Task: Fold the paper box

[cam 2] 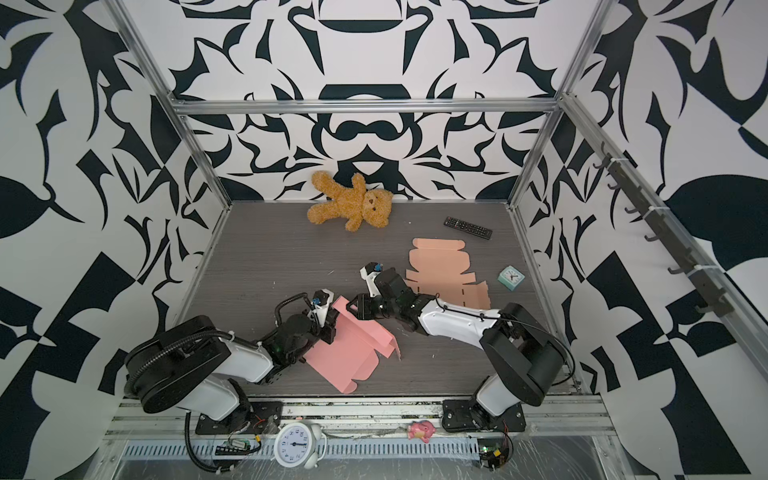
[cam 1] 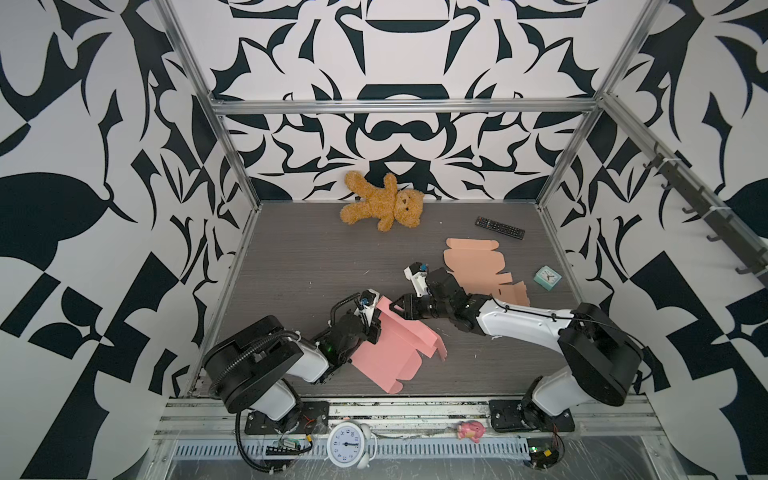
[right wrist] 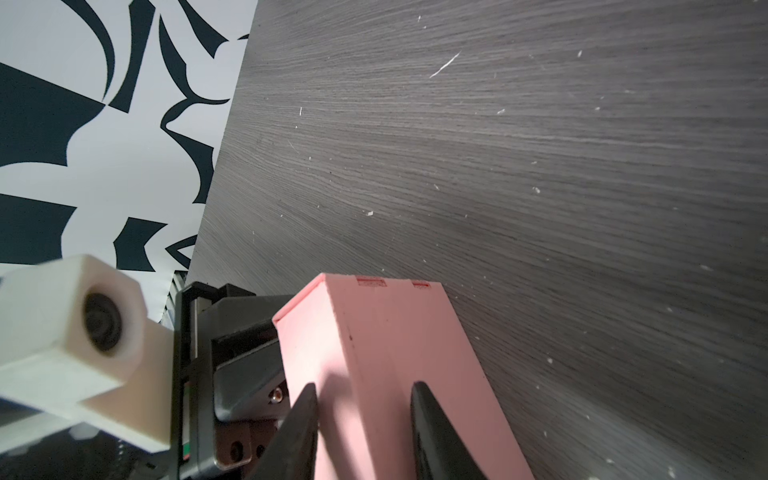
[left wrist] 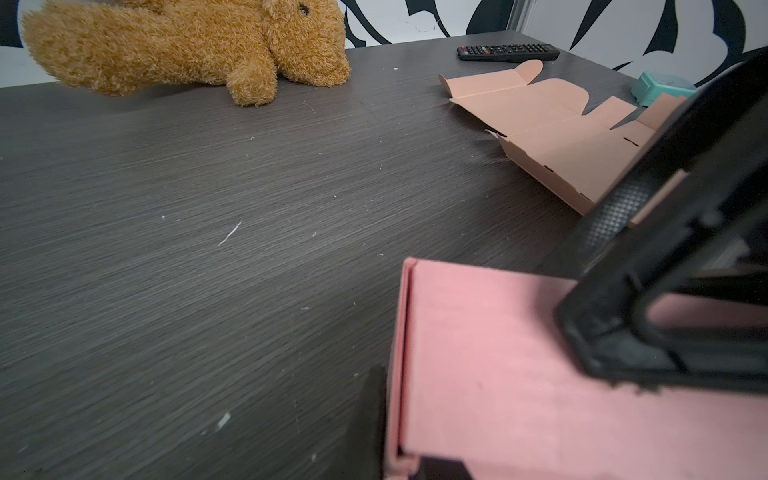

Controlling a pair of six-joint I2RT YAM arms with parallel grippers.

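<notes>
Partly folded pink paper box (cam 1: 386, 357), one wall upright

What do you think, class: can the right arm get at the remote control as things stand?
Probably yes, once freed: the right gripper is closed on the pink box. The remote control lies in the open on that arm's side, with only the flat tan sheet between.

The paper box (cam 1: 386, 361) is plain salmon pink. The flat carton blank (cam 1: 473, 266) to its far right is a paler peach. The worktop (cam 1: 311, 257) is dark grey with fine wood grain. The teddy bear (cam 1: 384, 203) is golden brown, the remote (cam 1: 500, 227) black and the small clock (cam 1: 547, 277) teal. The walls (cam 1: 83, 124) are white with bold black abstract shapes.
</notes>
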